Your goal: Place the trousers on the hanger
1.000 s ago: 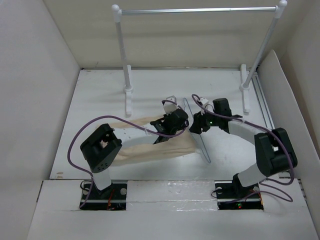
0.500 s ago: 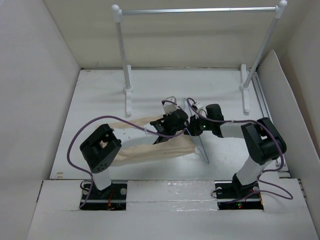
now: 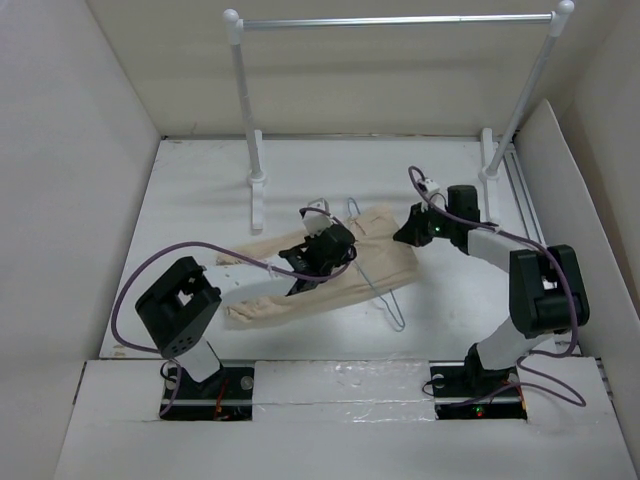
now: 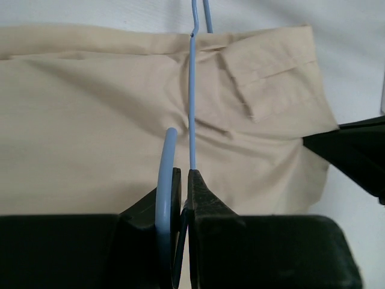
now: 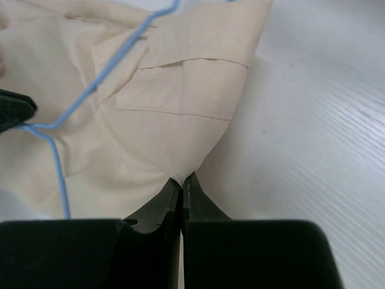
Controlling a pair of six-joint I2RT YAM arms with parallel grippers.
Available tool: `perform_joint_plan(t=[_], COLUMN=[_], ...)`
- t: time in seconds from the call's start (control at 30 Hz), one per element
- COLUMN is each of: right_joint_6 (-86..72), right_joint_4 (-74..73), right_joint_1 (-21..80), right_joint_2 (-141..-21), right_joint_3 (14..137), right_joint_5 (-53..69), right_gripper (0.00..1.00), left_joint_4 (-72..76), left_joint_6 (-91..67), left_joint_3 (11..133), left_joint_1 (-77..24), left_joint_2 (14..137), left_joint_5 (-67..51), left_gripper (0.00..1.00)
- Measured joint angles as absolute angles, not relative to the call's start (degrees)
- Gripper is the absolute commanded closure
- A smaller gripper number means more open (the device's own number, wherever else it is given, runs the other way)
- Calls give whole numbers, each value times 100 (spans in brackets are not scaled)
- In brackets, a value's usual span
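Trousers (image 3: 350, 275): lay flat on the white table (image 3: 200, 190), mid-way between the two arms. The broad end lay toward the right arm and the legs trailed toward the near left.
Trouser cloth: beige, soft, matt woven cotton, with shallow creases radiating from where the wire pressed on it. The edges were hemmed with visible stitching.
Pocket flap (image 5: 180, 84): a rectangular panel, stitched along its border, lying flat near the corner held by the right arm.
Hanger (image 4: 192, 102): thin pale blue wire, smooth and round in section. One straight run crossed over the cloth; the hook end curved beside the left fingers. In the overhead view one bent corner reached past the near edge of the cloth onto the bare table.
Left gripper (image 4: 184, 174): black, hard, wedge-shaped fingers, pressed together with the straight wire pinched between them. The hook's curve passed over the outer finger.
Right gripper (image 5: 182, 180): the same black tapered fingers, closed tight on a fold at the cloth's corner, just below the flap, with no gap visible between the tips.
Table surface: white with a fine ribbed grain, seen in the right wrist view.
Rack (image 3: 395, 20): two white posts on flat feet, joined by a slim silver bar, standing at the far side well apart from the cloth.
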State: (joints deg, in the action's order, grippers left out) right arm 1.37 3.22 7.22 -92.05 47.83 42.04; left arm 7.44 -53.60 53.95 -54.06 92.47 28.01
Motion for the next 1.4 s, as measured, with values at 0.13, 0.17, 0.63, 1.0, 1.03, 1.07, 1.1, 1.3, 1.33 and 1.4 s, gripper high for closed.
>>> perform_joint_plan(t=[0.13, 0.17, 0.63, 1.0, 1.03, 1.07, 1.1, 1.3, 1.33, 1.4], right_joint_6=[338, 366, 600, 602, 589, 574, 556, 425, 416, 408], right_joint_4=[-8, -78, -567, -639, -635, -622, -602, -443, -443, -447], right_joint_1=[217, 130, -259, -36, -19, 1, 21, 113, 123, 130], right_joint_2=[-9218, -9225, -9430, -9572, -9572, -9572, -9572, -9485, -9450, -9408], right_joint_3=[4781, 4781, 4845, 4928, 4928, 4928, 4921, 4678, 4633, 4595], right_joint_5=[4165, 4139, 3721, 3420, 3406, 3391, 3378, 3286, 3280, 3280], right_gripper=[100, 100, 100, 99, 99, 99, 99, 97, 96, 93], left_joint_4=[746, 744, 172, -338, -327, -298, -252, 45, 78, 104], left_joint_6=[-5450, -5470, -5319, -4178, -3994, -3798, -3592, -2180, -2003, -1745], left_joint_3=[5092, 5004, 4541, 5614, 5666, 5712, 5749, 5996, 6031, 6088], left_joint_1=[-5363, -5360, -5229, -5518, -5520, -5527, -5527, -5537, -5537, -5513], left_joint_2=[9089, 9026, 8084, 8442, 8497, 8543, 8580, 8807, 8838, 8877], left_joint_5=[2884, 2917, 3330, 3673, 3660, 3636, 3592, 2961, 2834, 2650], left_gripper=[100, 100, 100, 100, 100, 100, 100, 100, 100, 100])
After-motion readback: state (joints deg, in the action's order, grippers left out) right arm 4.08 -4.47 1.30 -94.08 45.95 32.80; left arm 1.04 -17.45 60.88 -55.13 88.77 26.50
